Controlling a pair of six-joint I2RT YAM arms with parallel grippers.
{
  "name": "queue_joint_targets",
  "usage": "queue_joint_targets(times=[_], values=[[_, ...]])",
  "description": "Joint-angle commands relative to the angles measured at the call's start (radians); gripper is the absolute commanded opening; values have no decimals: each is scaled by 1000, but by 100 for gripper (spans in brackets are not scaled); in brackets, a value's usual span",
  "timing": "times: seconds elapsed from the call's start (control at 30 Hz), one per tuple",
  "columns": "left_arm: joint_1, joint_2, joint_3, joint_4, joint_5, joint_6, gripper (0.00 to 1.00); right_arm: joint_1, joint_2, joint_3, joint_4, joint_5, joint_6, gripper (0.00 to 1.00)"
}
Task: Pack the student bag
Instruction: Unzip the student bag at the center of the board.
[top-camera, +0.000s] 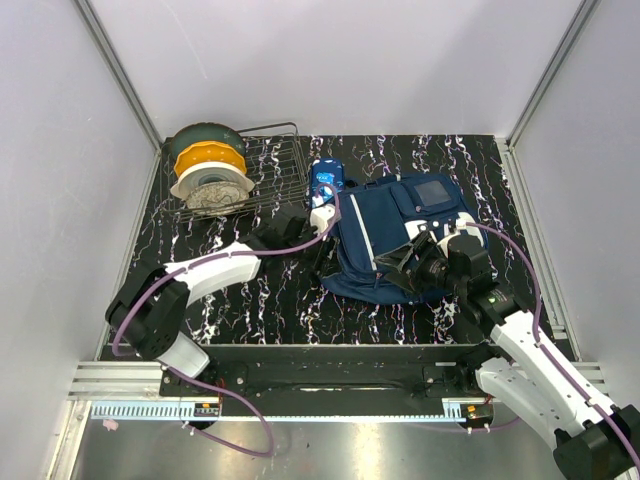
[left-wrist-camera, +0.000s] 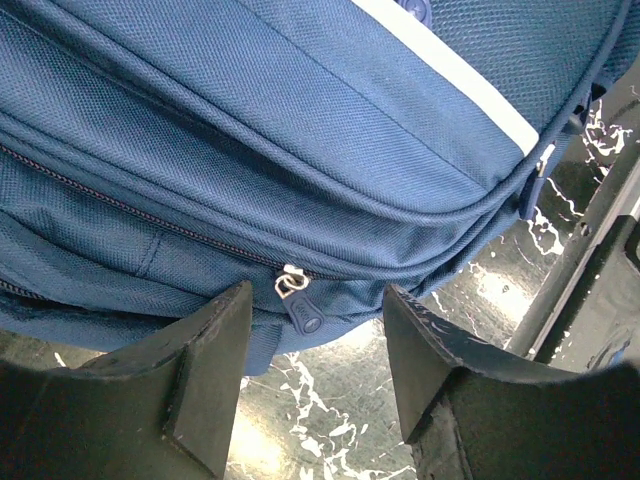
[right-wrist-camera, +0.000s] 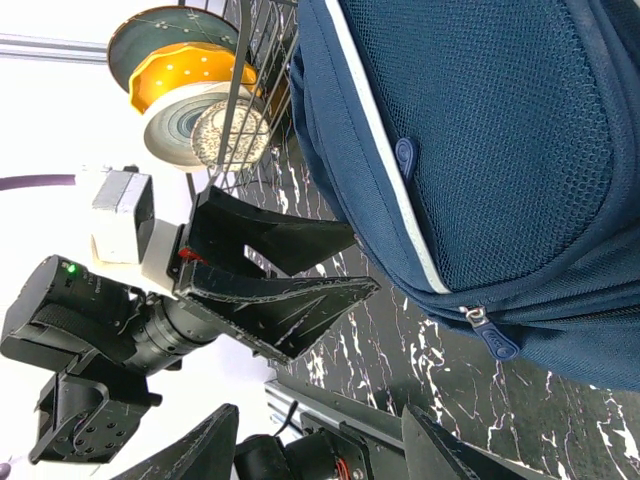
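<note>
The student bag (top-camera: 400, 228), navy with white stripes, lies flat on the black marbled table, its zips closed. My left gripper (top-camera: 322, 256) is open and empty at the bag's left lower edge. In the left wrist view the bag (left-wrist-camera: 300, 130) fills the top and a zip pull (left-wrist-camera: 300, 300) hangs just beyond my open left gripper (left-wrist-camera: 315, 345). My right gripper (top-camera: 396, 266) is open and empty at the bag's near edge. In the right wrist view my right gripper (right-wrist-camera: 320, 445) is low in frame, the bag (right-wrist-camera: 480, 150) is upper right, and a zip pull (right-wrist-camera: 490, 336) hangs from its seam.
A small glossy blue pencil case (top-camera: 326, 181) lies by the bag's far left corner. A wire rack (top-camera: 268, 168) at the back left holds plates and bowls. The left gripper's fingers (right-wrist-camera: 290, 290) show in the right wrist view. Walls enclose the table.
</note>
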Motion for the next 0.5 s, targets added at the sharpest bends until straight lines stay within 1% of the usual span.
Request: queue_joint_targets(times=[0.0,0.27,0.33,0.4,0.47], values=[[-1,35,17,61,2,0,58,8,-12,19,27,14,-17,70],[-4,75,3,65,6,-8,51,8,-15,19,24,16,-17,70],[-4,85,-9,80,11,-15,45,8,-14,21,24,17,-20,70],[-4,88,-18,90,26,-17,42,9,-15,21,24,16,-20,70],[-7,95,-23,99,29,-23,36,8,-14,21,22,20,-22,70]])
